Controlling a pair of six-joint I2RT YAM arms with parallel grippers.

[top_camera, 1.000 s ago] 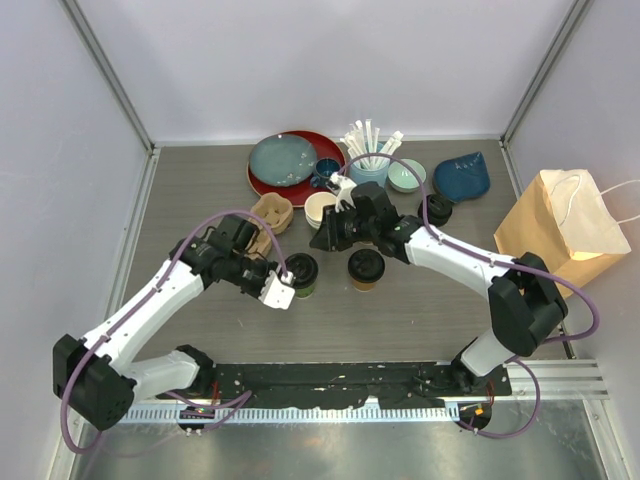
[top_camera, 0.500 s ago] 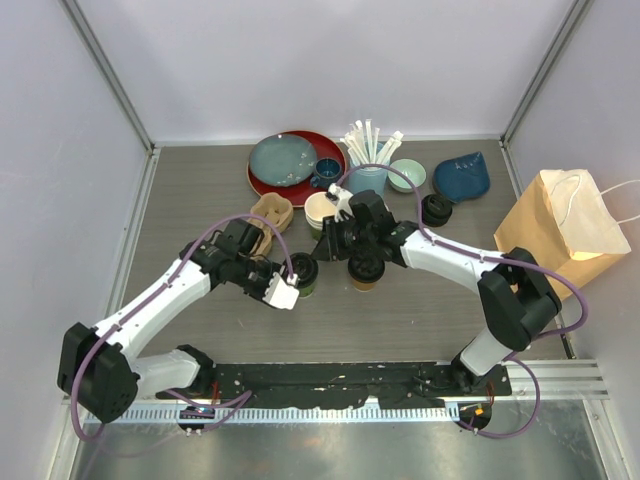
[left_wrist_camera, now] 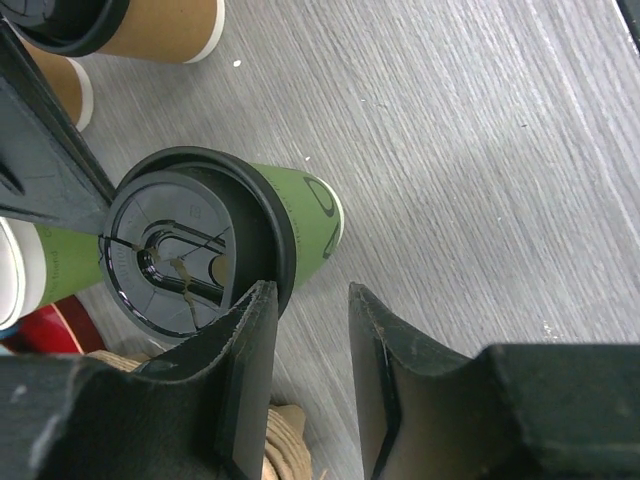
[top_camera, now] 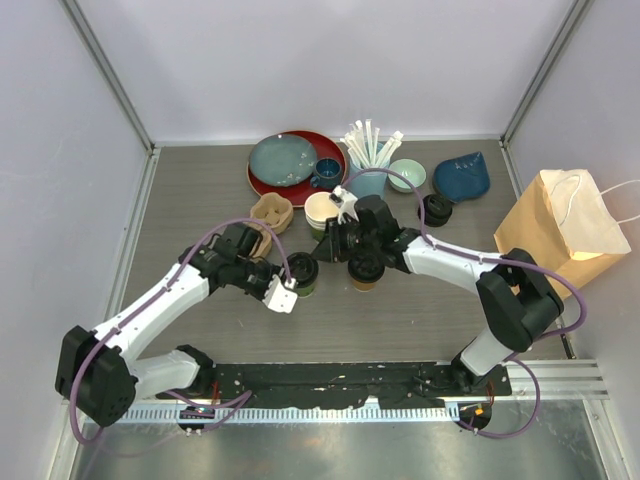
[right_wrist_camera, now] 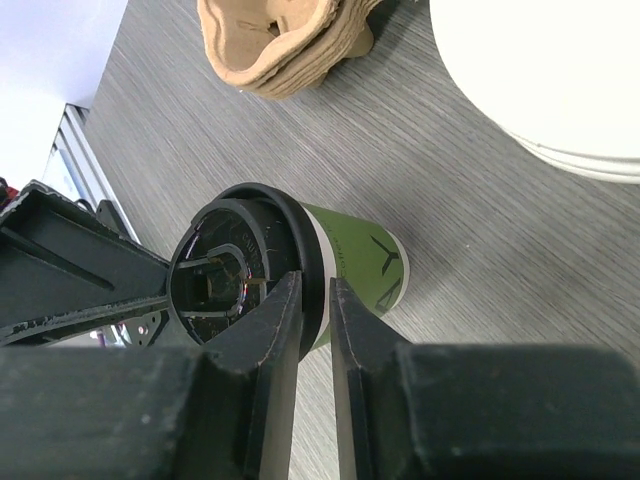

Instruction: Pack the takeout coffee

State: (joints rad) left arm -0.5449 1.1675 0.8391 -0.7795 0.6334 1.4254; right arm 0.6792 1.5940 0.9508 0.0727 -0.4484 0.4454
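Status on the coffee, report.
Left fingers open at the green cup, beside its lid. Right fingers pinched on that lid's rim. Brown cup lidded, crowding close beside.

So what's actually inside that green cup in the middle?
That can't be seen. A black lid covers the green cup from above, so only the lid's top and the cup's green side show. Whether there is any coffee in it stays hidden.
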